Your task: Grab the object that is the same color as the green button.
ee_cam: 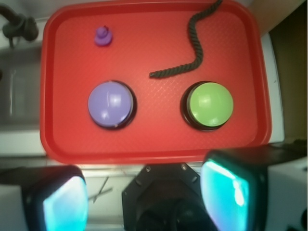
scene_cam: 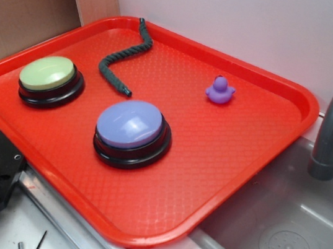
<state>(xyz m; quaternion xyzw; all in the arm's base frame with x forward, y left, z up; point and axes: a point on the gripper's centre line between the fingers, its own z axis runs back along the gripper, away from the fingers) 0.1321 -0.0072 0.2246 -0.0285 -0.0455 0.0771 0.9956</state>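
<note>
Rope (ee_cam: 192,45) on tray (ee_cam: 62,144), well apart from gripper (ee_cam: 151,197); gripper released, holding nothing.

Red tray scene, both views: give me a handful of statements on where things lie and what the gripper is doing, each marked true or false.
1. The dark green twisted rope lies on the red plastic tray. True.
2. The small purple duck sits on top of the lavender-topped round button. False: it stands apart on the tray floor.
3. The gripper is shut on the rope. False: its fingers are spread, off the tray, holding nothing.
4. The pale green domed button rests on the tray. True.
5. One rope end reaches the tray's rim. True.
</note>
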